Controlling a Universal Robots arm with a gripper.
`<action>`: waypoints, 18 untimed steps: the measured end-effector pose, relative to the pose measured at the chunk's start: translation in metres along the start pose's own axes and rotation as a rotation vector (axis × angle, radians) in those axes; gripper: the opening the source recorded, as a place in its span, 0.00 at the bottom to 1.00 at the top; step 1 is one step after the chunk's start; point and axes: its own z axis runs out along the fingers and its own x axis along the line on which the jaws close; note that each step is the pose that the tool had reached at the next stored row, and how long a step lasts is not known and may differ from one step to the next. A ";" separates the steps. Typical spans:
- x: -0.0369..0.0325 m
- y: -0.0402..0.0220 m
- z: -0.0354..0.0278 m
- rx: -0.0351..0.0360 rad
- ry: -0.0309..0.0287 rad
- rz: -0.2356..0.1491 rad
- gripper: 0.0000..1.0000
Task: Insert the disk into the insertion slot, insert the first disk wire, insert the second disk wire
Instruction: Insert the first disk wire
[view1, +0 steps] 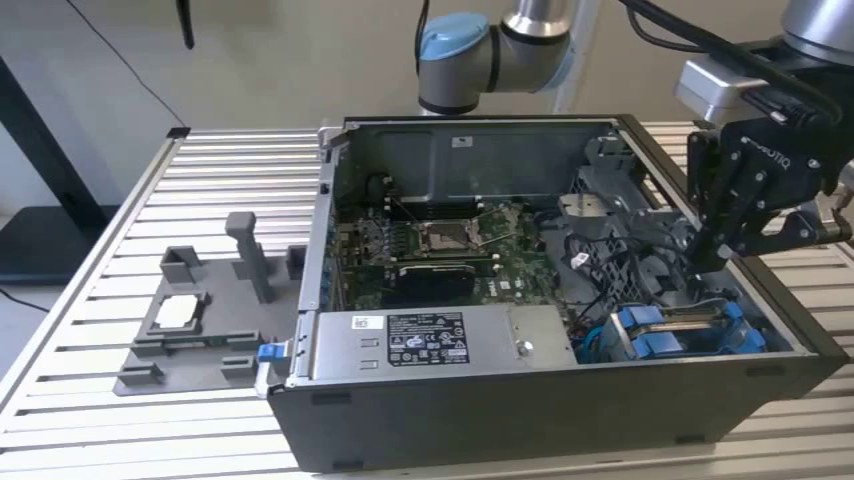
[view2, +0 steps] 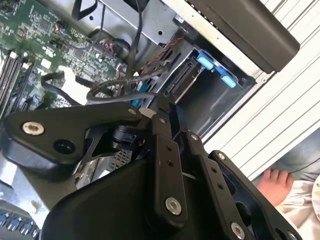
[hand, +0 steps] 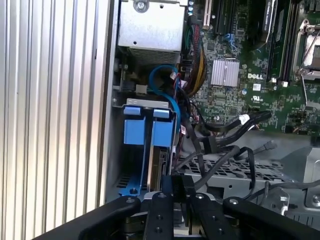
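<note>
Hovering over the drive end of the open case (view1: 534, 420), the gripper (view1: 705, 258) points down among loose black wires (hand: 220, 155). In the second wrist view the jaws are drawn together at the tips; can't tell if a wire is pinched. The disk (hand: 160, 165) sits on edge inside the slot (hand: 131, 189), at the case's front corner toward the exterior view's right. A blue cable (hand: 162, 80) loops just beside it. A hand (view2: 272, 182) shows past the slatted table (view1: 80, 300).
</note>
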 end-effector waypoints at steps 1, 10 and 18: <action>0.0010 -0.0019 0.0005 -0.0037 -0.0005 0.000 0.19; 0.0050 -0.0161 0.0080 -0.0438 -0.0035 0.000 0.19; 0.0050 -0.0169 0.0183 -0.0544 -0.0050 0.047 0.19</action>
